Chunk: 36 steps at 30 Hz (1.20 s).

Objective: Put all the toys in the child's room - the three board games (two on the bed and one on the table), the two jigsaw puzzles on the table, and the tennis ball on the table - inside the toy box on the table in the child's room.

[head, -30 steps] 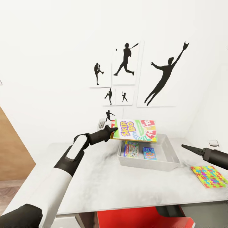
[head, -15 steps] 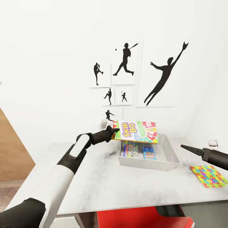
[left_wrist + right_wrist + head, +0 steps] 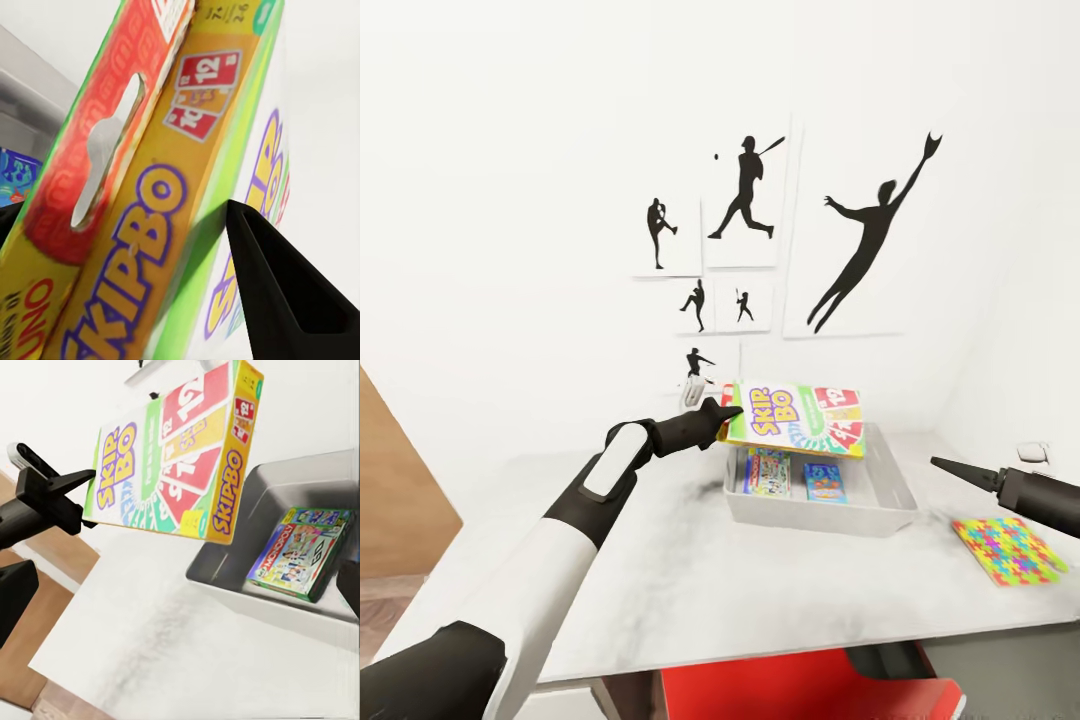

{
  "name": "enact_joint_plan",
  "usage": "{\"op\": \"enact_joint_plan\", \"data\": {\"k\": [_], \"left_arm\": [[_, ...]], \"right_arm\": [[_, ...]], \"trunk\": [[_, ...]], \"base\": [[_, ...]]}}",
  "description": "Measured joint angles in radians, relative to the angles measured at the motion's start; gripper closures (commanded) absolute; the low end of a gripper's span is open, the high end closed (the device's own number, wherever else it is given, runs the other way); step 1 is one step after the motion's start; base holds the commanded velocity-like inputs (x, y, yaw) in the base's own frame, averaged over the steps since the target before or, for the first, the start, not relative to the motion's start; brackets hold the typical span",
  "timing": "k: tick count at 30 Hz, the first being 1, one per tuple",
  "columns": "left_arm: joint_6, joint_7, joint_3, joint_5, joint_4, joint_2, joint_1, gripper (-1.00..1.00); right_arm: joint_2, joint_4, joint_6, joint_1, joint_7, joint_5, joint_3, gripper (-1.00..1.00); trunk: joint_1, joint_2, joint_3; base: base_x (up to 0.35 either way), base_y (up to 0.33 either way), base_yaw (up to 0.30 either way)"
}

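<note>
Skip-Bo box (image 3: 797, 419) is up in the air right over the grey bin (image 3: 815, 512), held level-ish by one short edge in the left pincer (image 3: 722, 413), which is clamped on it. Two game boxes already lie flat in the bin: the Monopoly one (image 3: 768, 471) and a small blue one (image 3: 827, 481). The bin sits on the counter (image 3: 690, 580), with one puzzle square (image 3: 1007, 549) off to the right beside it. The right pincer (image 3: 952, 466) hangs near that puzzle with nothing in it; it's open.

My take: the box is nearly as long as the bin, so I'd line its long side up with the bin's, lower it close to the two boxes, then let go. Dropping it from this height could leave it propped on the rim.
</note>
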<state>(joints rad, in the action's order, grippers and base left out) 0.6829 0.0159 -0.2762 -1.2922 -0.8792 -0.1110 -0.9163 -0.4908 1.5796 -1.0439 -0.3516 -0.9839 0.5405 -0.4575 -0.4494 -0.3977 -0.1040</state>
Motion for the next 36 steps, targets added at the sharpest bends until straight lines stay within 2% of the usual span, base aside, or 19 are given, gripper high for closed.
{"op": "enact_joint_plan", "data": {"k": [10, 16, 23, 29, 36], "left_arm": [[0.0, 0.005, -0.001, 0.0, 0.0, 0.0, 0.003, 1.0], [-0.001, 0.008, -0.02, -0.001, -0.001, -0.002, 0.002, 1.0], [-0.003, 0.008, -0.025, -0.001, -0.001, -0.004, -0.002, 1.0], [-0.049, 0.005, -0.027, 0.0, -0.001, -0.004, -0.002, 1.0], [-0.096, 0.001, -0.028, 0.003, 0.003, -0.005, -0.002, 1.0]], "right_arm": [[0.0, 0.0, 0.0, 0.0, -0.001, 0.0, 0.001, -1.0], [0.001, 0.0, 0.0, 0.0, -0.003, -0.001, 0.002, -1.0], [0.001, 0.0, 0.0, 0.0, -0.003, 0.0, 0.003, -1.0], [0.002, 0.0, 0.0, 0.0, -0.003, 0.0, 0.003, -1.0], [0.001, 0.0, 0.0, 0.0, -0.003, 0.0, 0.007, -1.0]], "trunk": [[0.0, 0.0, 0.0], [0.0, 0.0, 0.0], [0.0, 0.0, 0.0], [0.0, 0.0, 0.0], [0.0, 0.0, 0.0]], "base": [[0.0, 0.0, -0.159], [0.0, 0.0, -0.037], [0.0, 0.0, -0.005], [0.0, 0.0, -0.072], [0.0, 0.0, -0.225]]}}
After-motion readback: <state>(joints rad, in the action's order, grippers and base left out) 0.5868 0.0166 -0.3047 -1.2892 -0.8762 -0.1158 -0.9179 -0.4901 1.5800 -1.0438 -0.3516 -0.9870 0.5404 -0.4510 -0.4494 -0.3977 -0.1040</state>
